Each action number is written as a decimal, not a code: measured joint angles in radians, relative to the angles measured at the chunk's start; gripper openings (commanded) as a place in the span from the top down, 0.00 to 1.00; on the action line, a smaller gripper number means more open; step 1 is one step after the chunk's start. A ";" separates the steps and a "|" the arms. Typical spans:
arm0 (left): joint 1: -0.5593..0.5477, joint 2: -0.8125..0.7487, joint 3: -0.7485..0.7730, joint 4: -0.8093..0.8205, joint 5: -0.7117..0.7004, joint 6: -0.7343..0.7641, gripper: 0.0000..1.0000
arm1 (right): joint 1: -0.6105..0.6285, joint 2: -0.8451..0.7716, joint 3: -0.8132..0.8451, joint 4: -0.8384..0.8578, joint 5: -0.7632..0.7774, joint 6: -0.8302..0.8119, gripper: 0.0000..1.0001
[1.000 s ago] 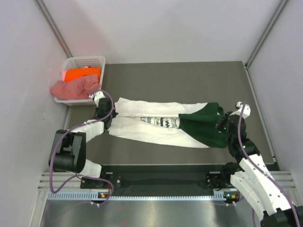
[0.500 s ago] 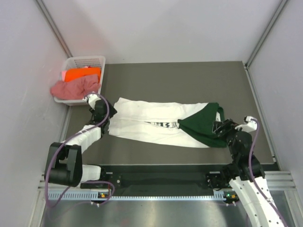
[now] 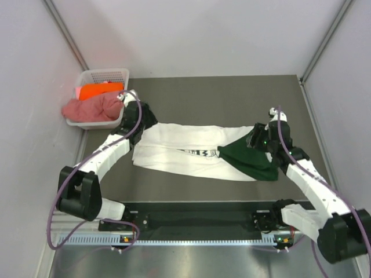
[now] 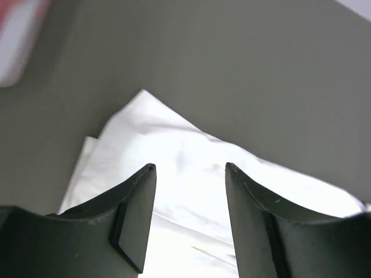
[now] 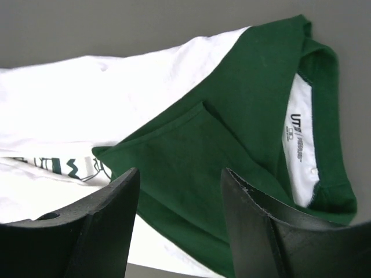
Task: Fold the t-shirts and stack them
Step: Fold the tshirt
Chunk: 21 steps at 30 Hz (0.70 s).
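Across the middle of the grey worktop [image 3: 220, 98], in the top view, a white and green shirt [image 3: 185, 152] lies folded into a long band, with its green part at the right end. The left end effector [image 3: 141, 117] hangs over the band's far left corner, and the right end effector [image 3: 256, 139] hangs over the green end. Beside the worktop's far left corner, a white basket [image 3: 116, 72] holds an orange shirt [image 3: 99, 91] and a pink shirt [image 3: 90, 108] that drapes over its left rim.

From the left wrist, the two fingers [image 4: 130, 226] stand spread with nothing between them, above a white corner of cloth on the worktop.

From the right wrist, the fingers [image 5: 98, 231] are likewise spread and empty. They hang above the green fabric, where the neck label [image 5: 297, 136] shows, and black print [image 5: 64, 165] is visible at the left.
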 measured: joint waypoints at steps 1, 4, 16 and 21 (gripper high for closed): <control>-0.012 0.011 0.013 -0.008 0.012 0.004 0.45 | 0.000 0.039 0.018 0.004 -0.010 -0.006 0.42; -0.065 0.054 0.036 -0.037 0.066 0.003 0.46 | 0.000 0.158 0.062 0.016 -0.040 -0.021 0.44; -0.262 0.240 0.090 -0.083 0.158 -0.027 0.50 | -0.023 0.453 0.160 0.073 -0.118 -0.030 0.51; -0.257 0.255 0.090 -0.088 0.153 -0.032 0.55 | -0.023 0.520 0.175 0.095 -0.130 -0.039 0.56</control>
